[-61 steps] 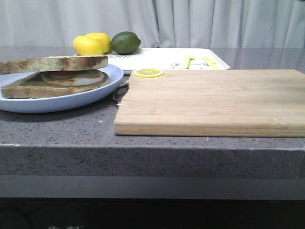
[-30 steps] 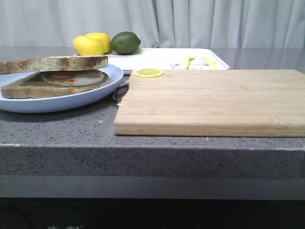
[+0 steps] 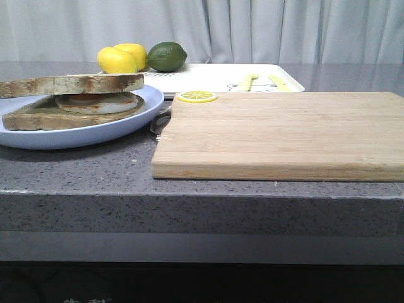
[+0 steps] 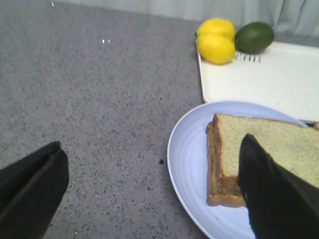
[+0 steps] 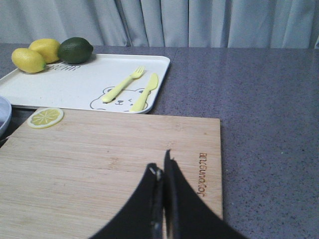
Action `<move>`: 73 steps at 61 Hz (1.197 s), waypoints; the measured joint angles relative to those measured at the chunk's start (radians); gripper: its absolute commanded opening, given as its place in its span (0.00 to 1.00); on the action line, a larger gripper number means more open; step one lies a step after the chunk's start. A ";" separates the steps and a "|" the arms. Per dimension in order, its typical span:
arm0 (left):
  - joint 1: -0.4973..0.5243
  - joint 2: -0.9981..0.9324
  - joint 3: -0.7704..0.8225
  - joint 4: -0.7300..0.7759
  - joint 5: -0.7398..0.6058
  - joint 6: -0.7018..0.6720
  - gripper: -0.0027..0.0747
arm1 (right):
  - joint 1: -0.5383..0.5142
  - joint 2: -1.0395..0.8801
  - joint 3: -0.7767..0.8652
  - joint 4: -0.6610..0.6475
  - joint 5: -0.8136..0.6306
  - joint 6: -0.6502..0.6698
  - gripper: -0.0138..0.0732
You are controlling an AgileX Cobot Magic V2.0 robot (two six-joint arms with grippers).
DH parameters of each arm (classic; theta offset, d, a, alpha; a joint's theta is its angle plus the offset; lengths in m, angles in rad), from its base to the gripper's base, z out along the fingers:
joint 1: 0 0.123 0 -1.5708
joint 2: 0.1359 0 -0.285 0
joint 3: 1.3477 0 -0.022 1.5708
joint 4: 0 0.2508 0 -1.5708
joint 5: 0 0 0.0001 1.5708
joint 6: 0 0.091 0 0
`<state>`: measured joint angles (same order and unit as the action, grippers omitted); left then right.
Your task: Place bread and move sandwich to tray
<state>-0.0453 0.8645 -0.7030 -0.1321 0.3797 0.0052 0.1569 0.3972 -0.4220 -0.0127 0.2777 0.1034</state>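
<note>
The sandwich [image 3: 72, 101] sits on a round pale blue plate [image 3: 136, 120] at the table's left. The bread [image 3: 76, 84] lies as its top slice over a white egg [image 3: 101, 104] and a bottom slice. Behind it lies the white tray [image 3: 214, 77]. In the left wrist view my left gripper [image 4: 149, 189] is open and holds nothing. It hangs over the plate [image 4: 184, 159] rim, with one finger in front of the sandwich [image 4: 264, 144] and the other over bare counter. My right gripper [image 5: 162, 167] is shut with nothing in it, above the cutting board [image 5: 99, 159]. Neither gripper shows in the front view.
A tan wooden cutting board [image 3: 284, 132] fills the table's right, with a lemon slice [image 3: 196, 96] at its far left corner. Two lemons [image 3: 117, 60] and a lime [image 3: 166, 56] sit at the tray's far left. A yellow fork [image 5: 123, 84] and knife [image 5: 145, 92] lie on the tray [image 5: 75, 84].
</note>
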 measured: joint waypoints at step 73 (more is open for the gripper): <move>0.000 0.726 -0.446 -0.026 0.366 0.000 0.62 | 0.000 0.000 0.004 0.002 0.000 0.000 0.09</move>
<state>-0.0453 1.5906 -1.1488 -0.1584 0.7457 0.0052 0.1569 0.3972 -0.4181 -0.0110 0.2777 0.1034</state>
